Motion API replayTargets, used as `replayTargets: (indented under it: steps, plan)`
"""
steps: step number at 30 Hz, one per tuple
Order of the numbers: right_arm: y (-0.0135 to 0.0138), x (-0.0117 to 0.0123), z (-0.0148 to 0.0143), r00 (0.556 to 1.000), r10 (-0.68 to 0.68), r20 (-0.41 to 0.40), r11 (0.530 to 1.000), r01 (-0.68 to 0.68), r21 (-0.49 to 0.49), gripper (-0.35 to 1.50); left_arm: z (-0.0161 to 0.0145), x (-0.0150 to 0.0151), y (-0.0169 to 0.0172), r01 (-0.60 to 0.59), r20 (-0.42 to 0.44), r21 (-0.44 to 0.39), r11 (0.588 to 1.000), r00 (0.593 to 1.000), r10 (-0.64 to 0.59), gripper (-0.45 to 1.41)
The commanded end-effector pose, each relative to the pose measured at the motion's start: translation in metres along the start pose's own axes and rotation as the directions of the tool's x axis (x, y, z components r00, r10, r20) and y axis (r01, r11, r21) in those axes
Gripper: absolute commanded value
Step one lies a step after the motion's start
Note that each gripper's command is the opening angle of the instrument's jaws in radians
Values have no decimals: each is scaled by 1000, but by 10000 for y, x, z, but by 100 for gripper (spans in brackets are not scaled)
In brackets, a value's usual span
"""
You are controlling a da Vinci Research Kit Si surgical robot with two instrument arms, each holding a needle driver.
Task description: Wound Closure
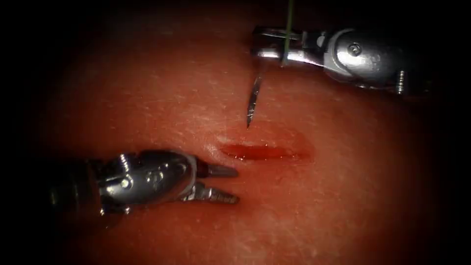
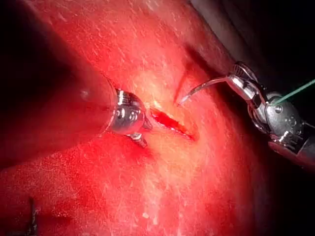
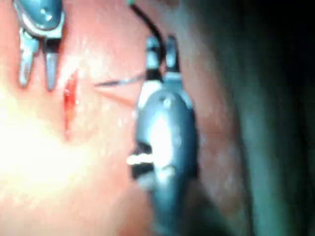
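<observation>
— Above the cut, just off its left end, the needle is hanging with its tip pointing down at the tissue; it is not in the tissue.

— And we are gripping it where?

— Around its middle: the right pincer is clenched on it there, so only the tip half of the curve is standing free below the jaws. The green thread is running up across that pincer and away.

— What are we doing with the left pincer?

— Nothing; it is lying released, jaws parted and holding nothing, just beside the cut's left end.

— Then how are we getting a good bite, in our judgement?

— We are wanting the tip square to the skin beside the cut's edge, and the wrist following the needle's curve, not pushing straight. Red fluid is pooling in the cut, so we are judging the edge by its pale rim.
</observation>
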Motion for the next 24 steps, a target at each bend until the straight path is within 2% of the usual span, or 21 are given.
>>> replayTargets:
  steps: [1,13,24]
  plan:
    - [-2,-9,9,1000,-3,-3,1000,3,1,-35,7,-2,-1,-1,-1,-4,1000,1000,1,18]
    - [-4,-13,16,998,-60,1,998,60,3,-35,5,1,1,-4,-1,-13,1000,1000,4,17]
    - [-5,-24,15,991,-126,44,992,125,28,-35,3,2,1,-8,-1,-22,1000,1000,8,14]
